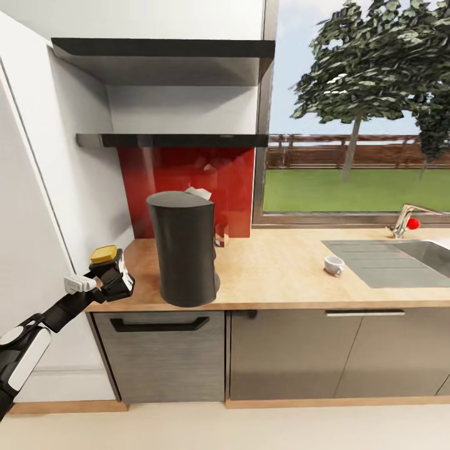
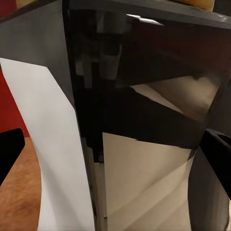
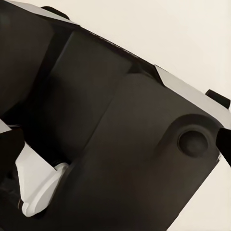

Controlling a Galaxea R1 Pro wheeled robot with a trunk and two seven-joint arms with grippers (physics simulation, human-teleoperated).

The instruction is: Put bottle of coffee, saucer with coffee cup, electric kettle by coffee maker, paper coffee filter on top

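The tall dark grey coffee maker (image 1: 182,250) stands on the wooden countertop (image 1: 275,265), with a white paper shape (image 1: 199,192) peeking over its top from behind. A small brown container (image 1: 220,236) sits behind it by the red backsplash. A white coffee cup (image 1: 333,265) rests at the left edge of the sink's drainboard. My left gripper (image 1: 115,279) hovers at the counter's left end, facing the coffee maker (image 2: 120,120); its fingers (image 2: 9,151) are spread around the bottle of coffee, holding it. The bottle's flat yellow lid is right above the gripper. My right gripper (image 3: 115,144) is open, facing my own dark body.
Two dark shelves (image 1: 169,140) hang above the coffee maker; their tops are hidden from below. A steel sink (image 1: 431,253) with a tap (image 1: 406,220) lies at the right. A white wall panel (image 1: 37,206) stands close on the left. Cabinet fronts (image 1: 159,356) run under the counter.
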